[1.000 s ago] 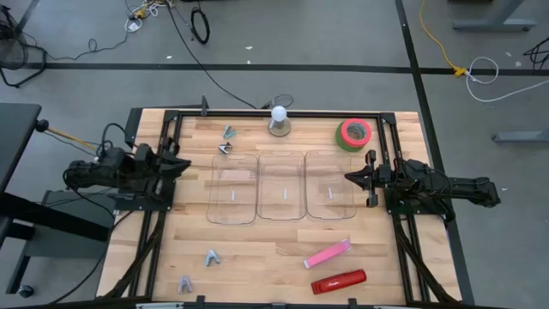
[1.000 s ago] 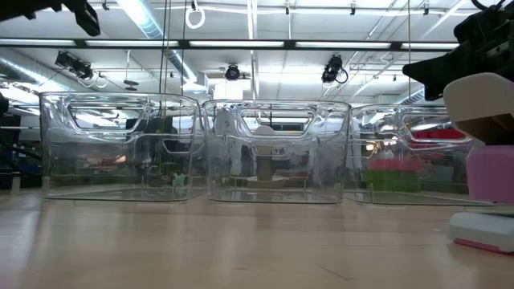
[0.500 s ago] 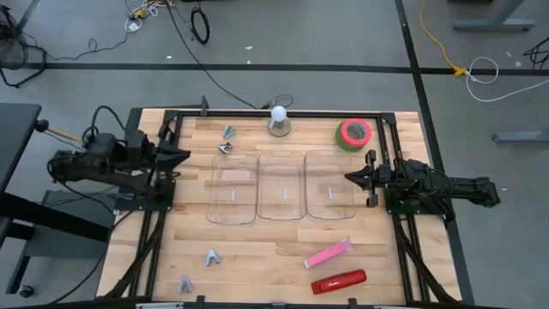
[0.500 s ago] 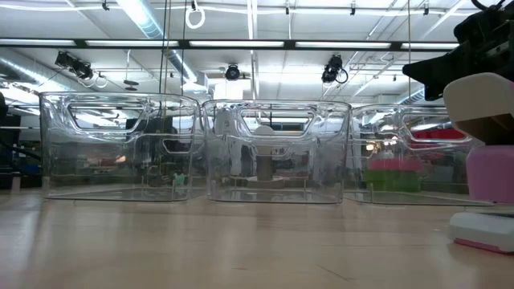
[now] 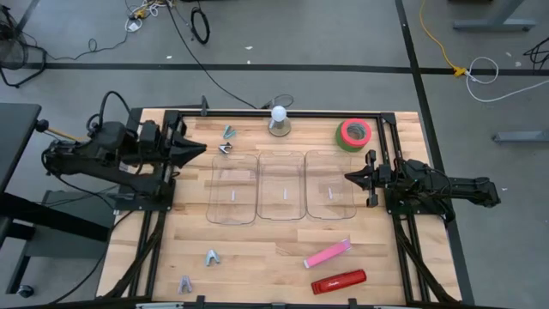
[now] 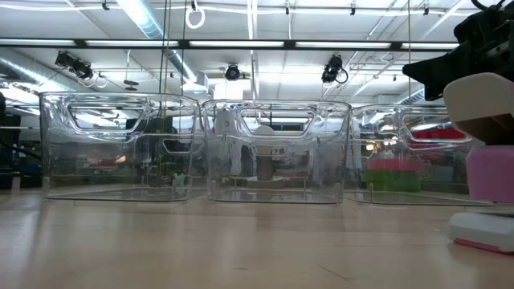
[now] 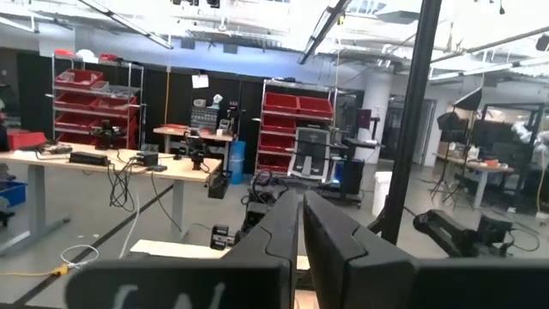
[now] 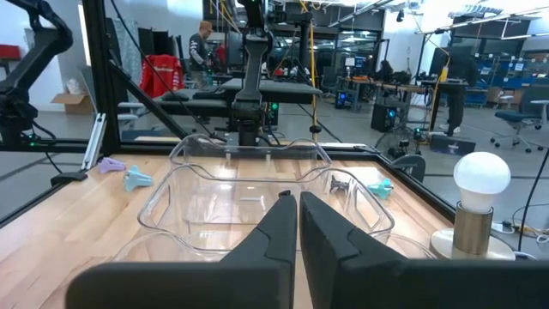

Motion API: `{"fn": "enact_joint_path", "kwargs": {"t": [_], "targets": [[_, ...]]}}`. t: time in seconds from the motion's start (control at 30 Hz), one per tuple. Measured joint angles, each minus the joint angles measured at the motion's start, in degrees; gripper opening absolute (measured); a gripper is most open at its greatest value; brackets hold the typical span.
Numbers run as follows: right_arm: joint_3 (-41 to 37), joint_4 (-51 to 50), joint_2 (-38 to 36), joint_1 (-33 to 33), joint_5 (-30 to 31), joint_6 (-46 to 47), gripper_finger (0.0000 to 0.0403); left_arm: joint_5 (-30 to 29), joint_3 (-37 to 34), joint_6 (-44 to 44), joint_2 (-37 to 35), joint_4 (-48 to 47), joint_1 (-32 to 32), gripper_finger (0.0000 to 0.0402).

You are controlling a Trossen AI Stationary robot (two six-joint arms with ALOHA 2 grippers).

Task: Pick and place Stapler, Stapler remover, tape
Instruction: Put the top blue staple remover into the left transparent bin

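High view: wooden table [image 5: 257, 249], grey floor [image 5: 343, 77].

The table [image 5: 257, 249] is pale wood in narrow planks, smooth with a soft sheen. Three bins [image 5: 281, 185] are clear, glossy plastic that catches the ceiling lights. The tape [image 5: 353, 134] looks matt green with a pink-red roll on top. The red stapler [image 5: 338, 281] is shiny plastic; the pink stapler [image 5: 327, 254] looks duller. Both arms [image 5: 437, 187] are matt black. The table frame [image 5: 283, 114] is black metal.
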Motion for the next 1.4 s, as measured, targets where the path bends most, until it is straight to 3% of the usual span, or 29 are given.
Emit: {"fn": "enact_joint_path", "kwargs": {"t": [0.57, 1.03, 1.4], "targets": [[0.0, 0.0, 0.0, 0.0, 0.0, 0.0, 0.0022, 0.1, 2.7, -1.7, 5.0, 1.6, 0.0, 0.0025], [0.0, 0.0, 0.0, 0.0, 0.0, 0.0, 0.0022, -1.5, 2.6, 3.2, 6.5, -18.2, 0.0, 0.0025], [0.0, 0.0, 0.0, 0.0, 0.0, 0.0, 0.0022, -1.5, 2.7, 2.9, 8.3, -20.6, 0.3, 0.0025]]}}
